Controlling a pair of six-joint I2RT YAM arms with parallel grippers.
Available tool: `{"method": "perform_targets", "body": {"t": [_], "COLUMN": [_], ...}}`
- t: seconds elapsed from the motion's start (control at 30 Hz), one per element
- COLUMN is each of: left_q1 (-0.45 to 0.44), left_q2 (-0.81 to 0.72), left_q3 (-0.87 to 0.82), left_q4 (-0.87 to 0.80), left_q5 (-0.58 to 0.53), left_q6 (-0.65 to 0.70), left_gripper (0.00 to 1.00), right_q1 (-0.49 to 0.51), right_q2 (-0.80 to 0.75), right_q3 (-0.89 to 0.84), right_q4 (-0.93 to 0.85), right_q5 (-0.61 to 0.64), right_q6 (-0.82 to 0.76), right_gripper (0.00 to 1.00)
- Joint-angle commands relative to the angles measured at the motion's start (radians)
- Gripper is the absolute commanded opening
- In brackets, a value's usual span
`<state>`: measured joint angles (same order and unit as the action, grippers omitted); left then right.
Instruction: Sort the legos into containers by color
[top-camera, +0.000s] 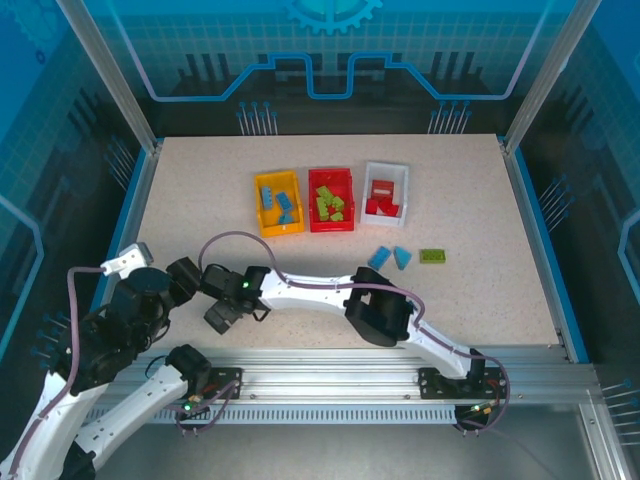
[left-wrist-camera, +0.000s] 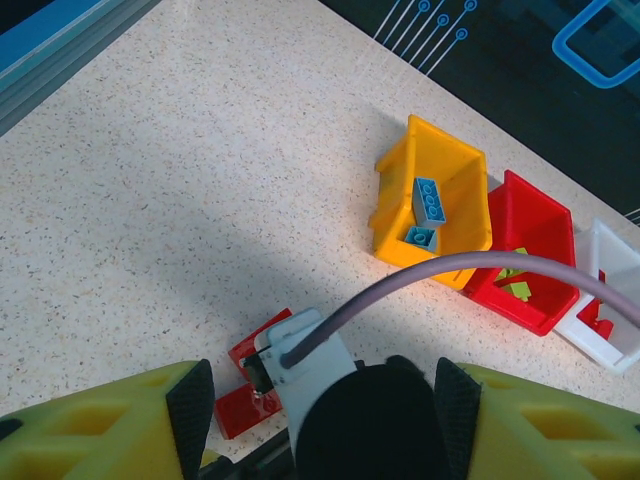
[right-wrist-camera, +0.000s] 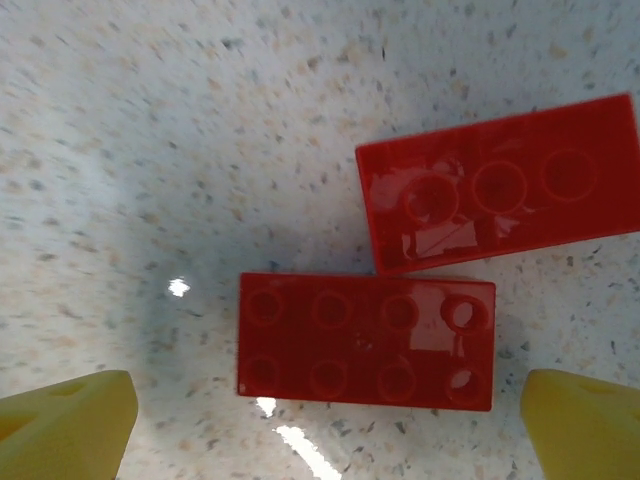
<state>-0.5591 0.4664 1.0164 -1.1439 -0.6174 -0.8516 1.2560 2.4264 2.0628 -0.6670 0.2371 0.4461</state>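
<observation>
Yellow fingertips (right-wrist-camera: 65, 425), my right pincer (right-wrist-camera: 325, 430) spread wide, flank the red 2x4 brick (right-wrist-camera: 366, 340); descend centred, clear of second red brick (right-wrist-camera: 500, 180) beside it.

The top external camera looks down from behind over the whole desk (top-camera: 460, 290). The left wrist camera, higher up, looks obliquely past the left end effector (left-wrist-camera: 325, 425) to the containers (left-wrist-camera: 432, 150) ahead, which the overhead view shares. The right wrist camera sits close above two red legos (right-wrist-camera: 365, 340) under the right end effector (right-wrist-camera: 325, 425); both wrist views share them.
</observation>
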Motion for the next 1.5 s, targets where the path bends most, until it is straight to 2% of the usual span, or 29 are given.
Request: {"method": "perform_targets", "body": {"t": [0.0, 0.27, 0.47, 0.53, 0.63, 0.73, 0.8, 0.9, 1.0, 1.1, 1.27, 1.47], "left_q1": [0.004, 0.004, 0.002, 0.003, 0.004, 0.004, 0.003, 0.002, -0.008, -0.077, -0.195, -0.286], "left_q2": [0.014, 0.015, 0.023, 0.03, 0.044, 0.063, 0.088, 0.16, 0.261, 0.39, 0.643, 0.891], "left_q3": [-0.001, -0.004, -0.009, -0.009, -0.003, 0.001, -0.005, -0.016, -0.035, -0.037, 0.042, 0.147], "left_q4": [-0.002, -0.001, 0.018, 0.029, 0.049, 0.091, 0.146, 0.26, 0.403, 0.55, 0.735, 0.856], "left_q5": [-0.022, -0.016, 0.001, 0.01, 0.032, 0.087, 0.161, 0.305, 0.441, 0.47, 0.469, 0.438], "left_q6": [-0.009, -0.007, 0.003, 0.013, 0.033, 0.069, 0.101, 0.123, 0.114, 0.106, 0.113, 0.118], "left_gripper": [0.64, 0.64, 0.64, 0.64, 0.64, 0.64, 0.64, 0.64, 0.64, 0.64, 0.64, 0.63], "right_q1": [0.002, -0.008, -0.014, -0.014, -0.014, -0.029, -0.06, -0.149, -0.289, -0.462, -0.715, -0.887], "right_q2": [0.049, 0.125, 0.108, 0.058, -0.055, -0.261, -0.406, -0.617, -0.766, -0.838, -0.798, -0.559], "right_q3": [0.053, 0.145, 0.142, 0.091, -0.016, -0.22, -0.356, -0.54, -0.651, -0.688, -0.617, -0.336], "right_q4": [-0.082, -0.096, -0.096, -0.07, -0.023, 0.033, 0.06, 0.072, 0.059, 0.045, 0.041, -0.052], "right_q5": [0.044, 0.063, 0.056, 0.066, 0.1, 0.157, 0.18, 0.189, 0.156, 0.077, 0.002, -0.076], "right_q6": [-0.032, -0.029, -0.02, -0.017, -0.011, -0.003, 0.005, -0.035, -0.175, -0.338, -0.525, -0.626], "right_gripper": [0.99, 0.85, 0.65, 0.61, 0.59, 0.58, 0.58, 0.59, 0.57, 0.58, 0.59, 0.59]}}
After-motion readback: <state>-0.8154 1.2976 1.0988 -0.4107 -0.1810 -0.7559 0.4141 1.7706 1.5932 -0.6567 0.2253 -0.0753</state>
